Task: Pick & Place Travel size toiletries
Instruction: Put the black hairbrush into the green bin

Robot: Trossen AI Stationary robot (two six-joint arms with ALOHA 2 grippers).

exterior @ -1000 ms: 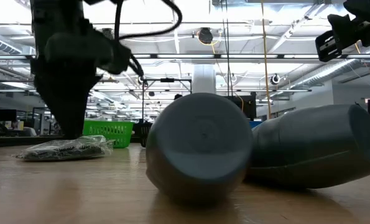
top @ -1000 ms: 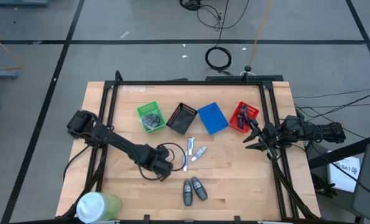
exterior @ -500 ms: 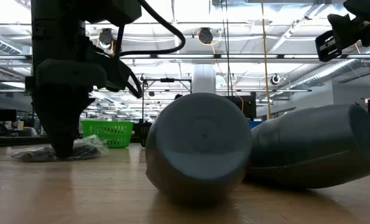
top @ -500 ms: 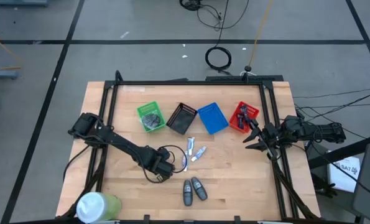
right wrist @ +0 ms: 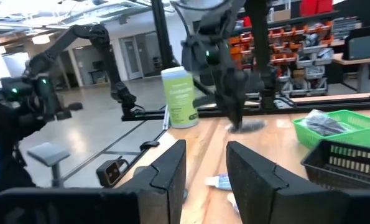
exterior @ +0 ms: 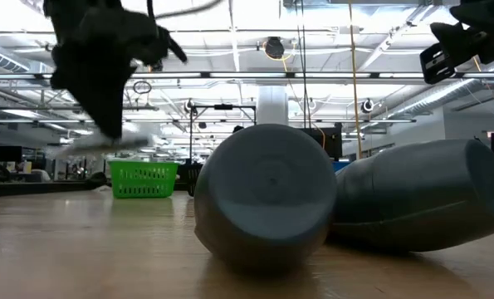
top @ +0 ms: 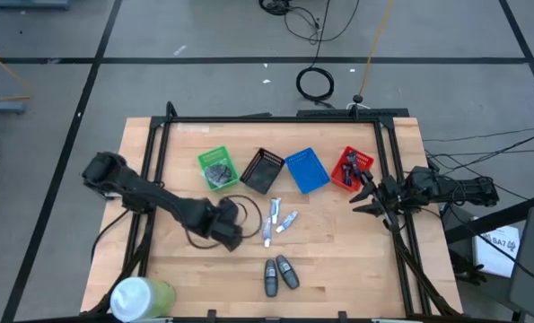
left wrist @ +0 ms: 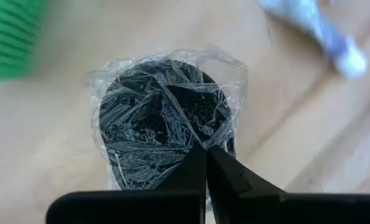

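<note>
My left gripper (top: 227, 226) is shut on a round dark grey bundle in clear wrap (left wrist: 163, 118), held above the table between the green basket (top: 218, 169) and the two grey oval bottles (top: 280, 274). The bundle shows blurred in the low view (exterior: 105, 141). Small white-silver tubes (top: 280, 220) lie on the table right of it. More dark bundles lie in the green basket. My right gripper (top: 361, 202) is open and empty near the red basket (top: 351, 169), which holds dark blue-purple pieces. My left gripper pinches the bundle's clear wrap (left wrist: 197, 142) between its two fingertips (left wrist: 225, 171), near the bundle's rim. The fingers come from above, pointing down. The bundle hangs below the fingers, lifted clear of the table.
A black basket (top: 265, 170) and a blue basket (top: 306, 170) stand between the green and red ones. A large white-and-green cylinder (top: 141, 296) lies at the near left corner. Black frame rails (top: 154, 179) run along the table's sides.
My left gripper has come down onto the bundle on the table, taken hold of it and risen, moving a little toward the far left. The bundle is now lifted clear of the table.
</note>
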